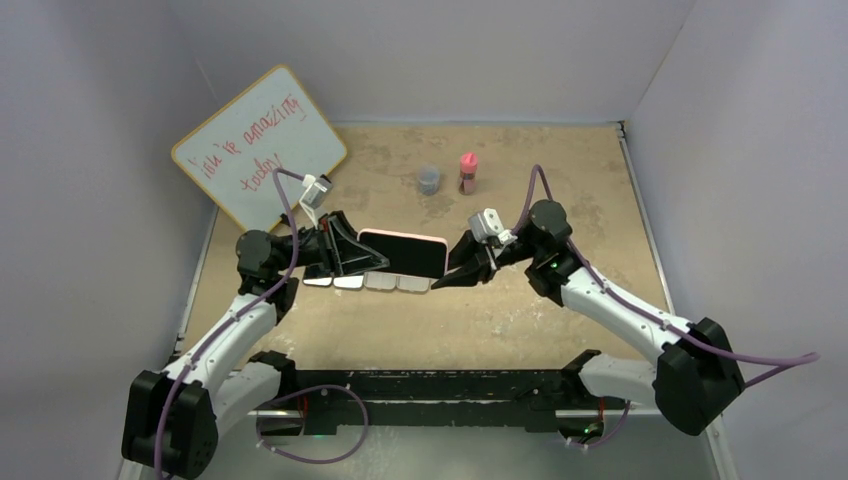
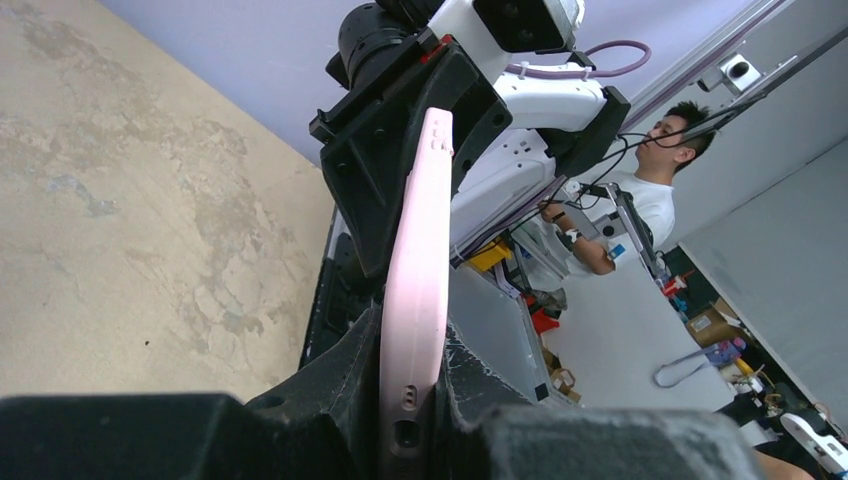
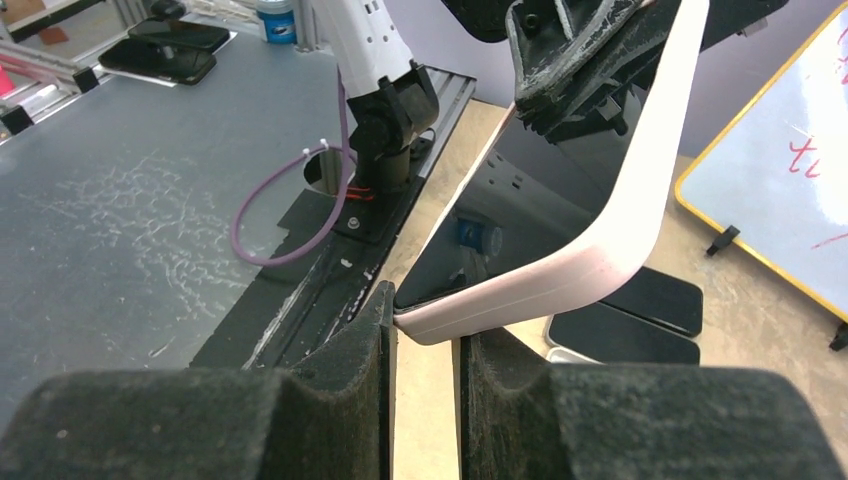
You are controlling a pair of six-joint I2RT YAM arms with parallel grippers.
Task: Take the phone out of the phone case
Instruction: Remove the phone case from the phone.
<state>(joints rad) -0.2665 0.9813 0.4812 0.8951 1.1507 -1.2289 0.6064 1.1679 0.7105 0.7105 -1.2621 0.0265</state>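
hanging above the sandy tabletop (image 1: 520, 320), the pale pink rubbery phone case (image 1: 400, 237) spans the gap between both end effectors, the black glass-faced phone (image 1: 408, 256) seated inside it. the left end effector (image 2: 410, 430) is pressed onto one short end, the case's thin edge pinched between its pads. the right end effector (image 3: 427, 350) pinches the opposite lower corner. directly beneath them lies a row of flat dark-screened handsets (image 1: 365, 282). beyond the right end effector stand a small grey cup (image 1: 429, 180) and a red-capped bottle (image 1: 467, 172); beyond the left one leans a yellow-framed whiteboard (image 1: 258, 145).
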